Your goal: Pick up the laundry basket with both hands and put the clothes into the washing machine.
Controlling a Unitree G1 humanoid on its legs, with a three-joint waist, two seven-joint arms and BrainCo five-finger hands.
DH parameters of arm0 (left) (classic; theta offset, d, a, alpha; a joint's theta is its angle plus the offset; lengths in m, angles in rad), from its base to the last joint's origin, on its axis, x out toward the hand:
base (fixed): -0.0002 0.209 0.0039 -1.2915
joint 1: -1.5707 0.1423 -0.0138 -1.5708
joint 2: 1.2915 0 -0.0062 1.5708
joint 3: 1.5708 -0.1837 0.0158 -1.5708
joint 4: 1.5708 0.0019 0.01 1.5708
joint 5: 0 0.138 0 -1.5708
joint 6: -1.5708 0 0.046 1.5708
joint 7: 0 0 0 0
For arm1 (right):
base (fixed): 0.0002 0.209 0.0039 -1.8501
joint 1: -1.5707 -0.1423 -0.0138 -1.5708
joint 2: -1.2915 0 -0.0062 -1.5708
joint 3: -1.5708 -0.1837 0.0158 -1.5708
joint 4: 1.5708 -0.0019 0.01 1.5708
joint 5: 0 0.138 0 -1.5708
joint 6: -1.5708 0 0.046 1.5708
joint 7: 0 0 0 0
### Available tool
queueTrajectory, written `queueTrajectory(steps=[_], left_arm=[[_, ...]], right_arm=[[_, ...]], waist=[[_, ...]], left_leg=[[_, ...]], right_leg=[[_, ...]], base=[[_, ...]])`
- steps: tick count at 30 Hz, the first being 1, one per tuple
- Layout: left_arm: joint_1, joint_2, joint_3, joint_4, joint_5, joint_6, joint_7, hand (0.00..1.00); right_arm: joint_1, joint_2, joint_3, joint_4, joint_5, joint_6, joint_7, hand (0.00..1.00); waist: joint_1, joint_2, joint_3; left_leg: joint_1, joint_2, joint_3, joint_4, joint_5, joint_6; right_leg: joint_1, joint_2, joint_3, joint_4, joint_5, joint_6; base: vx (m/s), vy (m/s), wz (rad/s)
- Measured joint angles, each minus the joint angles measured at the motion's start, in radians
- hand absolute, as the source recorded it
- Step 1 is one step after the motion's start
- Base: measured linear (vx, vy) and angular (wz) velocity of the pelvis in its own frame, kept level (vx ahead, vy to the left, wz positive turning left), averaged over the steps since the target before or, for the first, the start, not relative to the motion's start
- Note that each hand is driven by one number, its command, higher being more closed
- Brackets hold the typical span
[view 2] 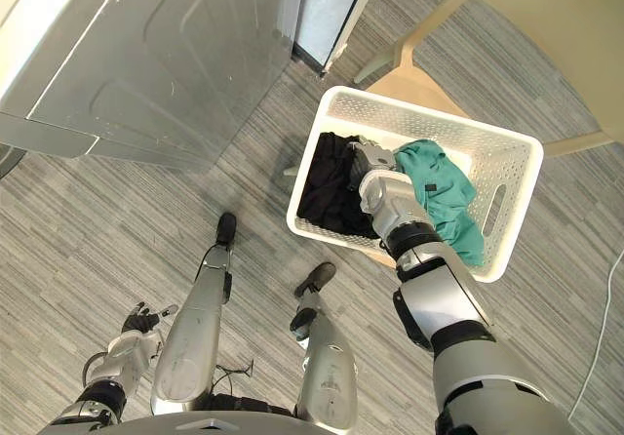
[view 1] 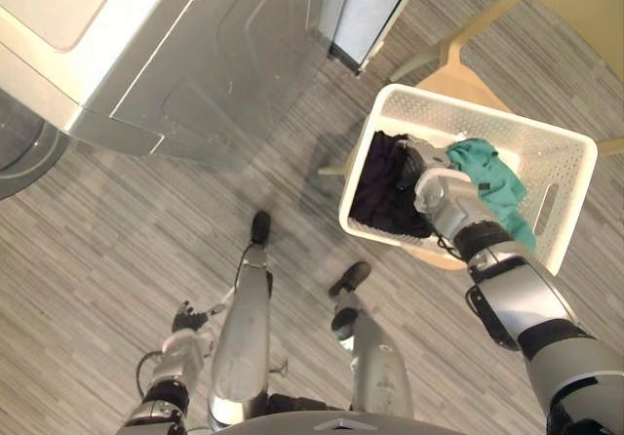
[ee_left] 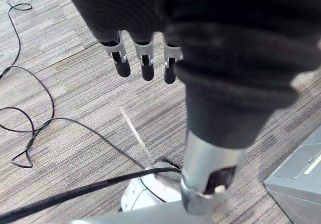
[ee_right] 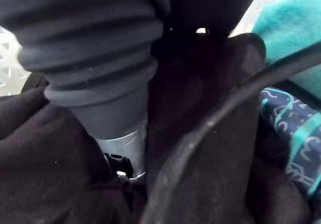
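the washing machine (view 1: 195, 55) stands grey and boxy ahead on the robot's left, well apart from the fingers (ee_left: 145, 66) of the left hand (view 1: 185, 320). that hand hangs low by the robot's side over the striped grey floor (view 1: 107, 230). those fingers are straight and loose, fully open, with nothing in them and nothing under them but the floor. far across from them, on the robot's right, the white laundry basket (view 1: 565, 162) sits on a pale wooden stool (view 1: 458, 82), whose legs stick out from under it towards the machine. nothing on the floor stands between the basket and the machine. the basket is open-topped, with perforated walls and a slot handle in the end away from the machine. inside it, a heap of dark clothes (view 1: 382, 196) fills the end nearer the machine, and a teal garment (view 1: 492, 177) lies bunched towards the other end, draped up against the near wall. close up, a navy piece with a teal pattern (ee_right: 286, 118) shows tucked beside the dark heap. the right hand (view 1: 429, 177) reaches down into the basket between the dark clothes and the teal garment, sunk into the dark cloth, which wraps round it. i can't tell whether it's gripping or slack.
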Motion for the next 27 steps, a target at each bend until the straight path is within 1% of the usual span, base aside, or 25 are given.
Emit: queueTrajectory(steps=[1,5,8,10,11,14,15,16,17,18,19,20,21,22,23,24,25,26,27], left_arm=[[-0.003,0.000,-0.001,0.000,0.000,0.000,0.008,0.00],[-0.004,0.000,-0.001,0.000,0.001,0.006,0.015,0.00],[-0.001,0.001,0.001,-0.016,0.001,0.008,0.015,0.00],[0.013,0.004,0.010,-0.042,0.001,0.007,0.015,0.00],[0.024,0.006,0.011,-0.053,0.000,0.006,0.015,0.00],[0.076,0.018,0.023,-0.091,0.001,0.005,0.015,0.00],[0.092,0.018,0.042,-0.094,0.000,0.007,0.013,0.00],[0.112,0.020,0.057,-0.095,0.001,0.009,0.013,0.00],[0.127,0.021,0.062,-0.096,0.001,0.009,0.012,0.00],[0.137,0.020,0.074,-0.096,0.001,0.009,0.010,0.00],[0.157,0.022,0.103,-0.094,0.005,0.013,0.007,0.00],[0.166,0.021,0.116,-0.095,0.013,0.018,0.003,0.00],[0.185,0.021,0.140,-0.093,0.022,0.023,-0.004,0.00],[0.196,0.021,0.151,-0.094,0.024,0.025,-0.009,0.00],[0.215,0.019,0.174,-0.090,0.041,0.032,-0.009,0.00],[0.230,0.019,0.184,-0.086,0.058,0.042,-0.009,0.00],[0.235,0.017,0.194,-0.086,0.063,0.045,-0.009,0.00],[0.249,0.013,0.214,-0.086,0.081,0.052,-0.006,0.00],[0.253,0.013,0.215,-0.087,0.081,0.055,-0.006,0.00]], right_arm=[[0.000,0.006,-0.020,0.019,-0.016,0.006,0.000,1.00],[0.003,0.030,-0.089,0.073,-0.017,0.023,-0.002,1.00],[0.019,0.032,-0.126,0.079,-0.018,0.024,0.002,1.00],[0.031,0.036,-0.181,0.074,-0.016,0.034,0.001,1.00],[0.036,0.037,-0.192,0.071,-0.007,0.039,0.001,1.00],[0.044,0.036,-0.288,0.017,0.096,0.057,-0.002,1.00],[0.052,0.036,-0.333,-0.029,0.166,0.064,-0.011,1.00],[0.083,0.035,-0.397,-0.105,0.259,0.066,-0.033,1.00],[0.111,0.034,-0.435,-0.165,0.315,0.067,-0.046,1.00],[0.130,0.034,-0.456,-0.203,0.346,0.067,-0.054,1.00],[0.186,0.036,-0.507,-0.310,0.413,0.067,-0.078,1.00],[0.210,0.038,-0.533,-0.356,0.437,0.067,-0.084,1.00],[0.252,0.056,-0.588,-0.438,0.480,0.067,-0.107,1.00],[0.270,0.068,-0.614,-0.475,0.499,0.066,-0.120,1.00],[0.306,0.088,-0.652,-0.540,0.517,0.065,-0.137,1.00],[0.338,0.107,-0.685,-0.601,0.538,0.065,-0.162,1.00],[0.352,0.117,-0.701,-0.632,0.546,0.064,-0.173,1.00],[0.397,0.144,-0.730,-0.708,0.577,0.061,-0.198,1.00],[0.414,0.150,-0.736,-0.734,0.583,0.058,-0.204,1.00]], waist=[[0.002,0.000,0.000],[0.017,0.000,0.000],[0.026,-0.003,0.001],[0.028,-0.009,0.005],[0.029,-0.012,0.006],[0.017,-0.035,0.006],[0.008,-0.043,0.010],[0.002,-0.055,0.005],[-0.006,-0.063,0.000],[-0.011,-0.072,-0.009],[-0.019,-0.093,-0.033],[-0.023,-0.100,-0.040],[-0.031,-0.114,-0.056],[-0.035,-0.120,-0.065],[-0.040,-0.131,-0.097],[-0.048,-0.134,-0.128],[-0.052,-0.134,-0.140],[-0.058,-0.133,-0.176],[-0.061,-0.132,-0.192]], left_leg=[[0.010,0.000,-0.004,-0.011,0.006,-0.001],[0.049,0.000,-0.002,-0.035,0.017,-0.002],[0.068,0.003,0.007,-0.037,0.016,-0.002],[0.096,0.005,0.020,-0.045,0.017,-0.002],[0.106,0.007,0.026,-0.049,0.017,-0.002],[0.147,0.014,0.052,-0.064,0.019,-0.002],[0.166,0.016,0.060,-0.068,0.019,-0.002],[0.192,0.016,0.067,-0.078,0.019,-0.002],[0.209,0.015,0.067,-0.089,0.021,-0.002],[0.215,0.014,0.069,-0.095,0.022,-0.002],[0.226,0.014,0.075,-0.108,0.025,-0.002],[0.234,0.013,0.076,-0.115,0.026,-0.002],[0.256,0.010,0.081,-0.133,0.031,0.000],[0.267,0.008,0.084,-0.140,0.034,0.000],[0.282,0.005,0.096,-0.157,0.037,0.001],[0.303,0.002,0.105,-0.177,0.042,0.001],[0.318,0.000,0.108,-0.189,0.045,0.002],[0.353,-0.003,0.119,-0.218,0.050,0.002],[0.364,-0.004,0.121,-0.228,0.052,0.002]], right_leg=[[0.008,0.000,-0.006,0.001,-0.002,-0.001],[0.038,-0.001,-0.010,0.001,-0.004,-0.001],[0.052,-0.003,-0.003,0.001,-0.004,-0.001],[0.069,-0.003,0.012,-0.001,-0.002,-0.002],[0.073,-0.003,0.017,-0.002,-0.002,-0.002],[0.093,0.000,0.039,-0.010,0.006,-0.004],[0.108,0.001,0.043,-0.014,0.007,-0.004],[0.126,0.001,0.048,-0.018,0.008,-0.003],[0.142,0.001,0.046,-0.025,0.008,-0.003],[0.146,0.001,0.047,-0.028,0.009,-0.002],[0.152,0.002,0.049,-0.038,0.011,0.001],[0.159,0.002,0.049,-0.041,0.012,0.003],[0.173,0.000,0.051,-0.046,0.012,0.003],[0.179,-0.001,0.053,-0.048,0.012,0.003],[0.181,-0.003,0.066,-0.054,0.013,0.005],[0.192,-0.005,0.071,-0.063,0.016,0.009],[0.204,-0.006,0.072,-0.069,0.017,0.011],[0.225,-0.007,0.075,-0.081,0.018,0.013],[0.231,-0.007,0.076,-0.084,0.018,0.014]], base=[[-0.02,-0.005,0.15],[-0.01,-0.002,0.05],[-0.01,0.002,-0.04],[-0.02,0.003,-0.13],[-0.02,-0.001,-0.21],[-0.03,-0.010,-0.22],[-0.02,-0.008,-0.14],[-0.01,-0.008,-0.08],[0.00,0.000,0.00],[0.00,0.000,0.00],[0.00,0.000,0.00],[0.04,0.003,-0.03],[0.04,0.003,0.00],[0.05,0.011,-0.09],[0.09,0.019,-0.14],[0.07,0.017,-0.14],[0.09,0.011,-0.11],[0.05,0.002,-0.07],[0.08,0.000,-0.07]])
